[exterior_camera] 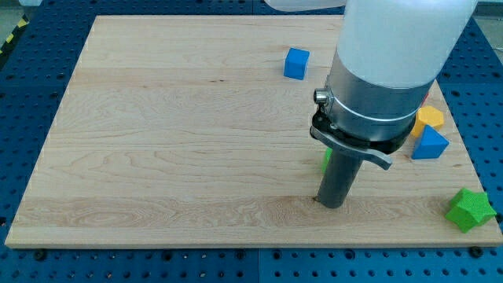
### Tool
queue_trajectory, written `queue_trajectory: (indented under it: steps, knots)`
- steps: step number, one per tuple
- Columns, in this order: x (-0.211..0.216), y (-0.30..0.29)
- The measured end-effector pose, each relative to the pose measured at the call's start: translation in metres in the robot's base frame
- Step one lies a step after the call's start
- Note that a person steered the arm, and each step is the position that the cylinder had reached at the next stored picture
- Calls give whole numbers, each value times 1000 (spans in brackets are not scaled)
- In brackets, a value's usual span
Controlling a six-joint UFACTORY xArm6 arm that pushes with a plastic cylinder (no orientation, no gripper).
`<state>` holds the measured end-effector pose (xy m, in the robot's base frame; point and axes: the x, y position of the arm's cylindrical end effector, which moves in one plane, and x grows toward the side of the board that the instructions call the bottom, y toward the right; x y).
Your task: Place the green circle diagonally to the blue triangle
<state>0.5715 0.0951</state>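
Note:
My tip [331,204] rests on the wooden board at the lower middle-right of the view. A sliver of a green block [325,159], mostly hidden behind the rod, shows just above and left of the tip; its shape cannot be made out. The blue triangle [429,144] lies at the view's right, about 125 px right of the tip and a little higher.
A blue cube [296,63] sits near the view's top. A yellow block [429,118] touches the blue triangle's upper side. A green star-shaped block [470,210] lies at the board's lower right corner. The board's right edge [464,134] runs close by the blue triangle.

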Motion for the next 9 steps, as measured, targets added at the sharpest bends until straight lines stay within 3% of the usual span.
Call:
queue_trajectory:
  steps: [3, 6, 9]
  knots:
    - [-40, 12]
    - [-25, 22]
    - [-89, 23]
